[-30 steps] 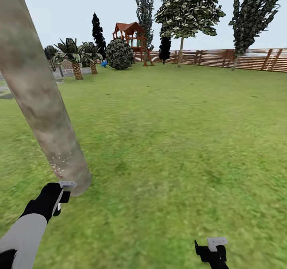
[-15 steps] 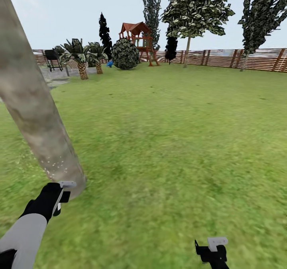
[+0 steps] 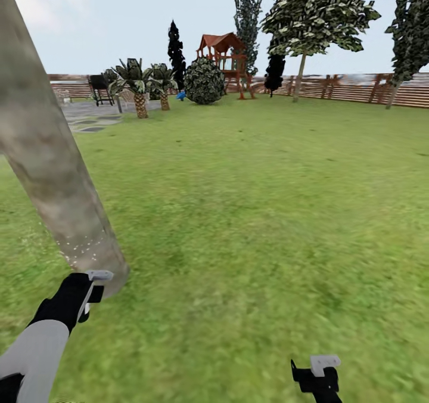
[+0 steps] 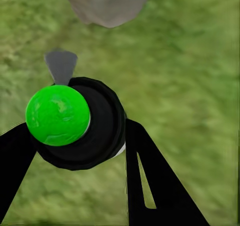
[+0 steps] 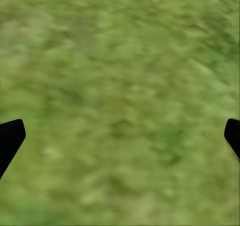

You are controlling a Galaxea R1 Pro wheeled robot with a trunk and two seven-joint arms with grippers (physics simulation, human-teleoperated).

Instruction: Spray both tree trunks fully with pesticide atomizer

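- The left tool (image 4: 75, 136) clasped the pesticide atomizer (image 4: 82, 123) between its fingers, nozzle toward the nearby tree trunk (image 3: 53, 164).
- The right tool (image 5: 120, 136) hung spread wide above the grass (image 5: 120, 75).

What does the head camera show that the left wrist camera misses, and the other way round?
Head view alone: the fence, playhouse, palms, distant trees, sky, and the right gripper low over the lawn.

Left wrist view alone: a close look at the pesticide atomizer clamped between the black fingers, with a bright green ball on it and its grey nozzle aimed toward the trunk base.

Both: the left gripper, the mottled tree trunk just ahead of it, and the grass.
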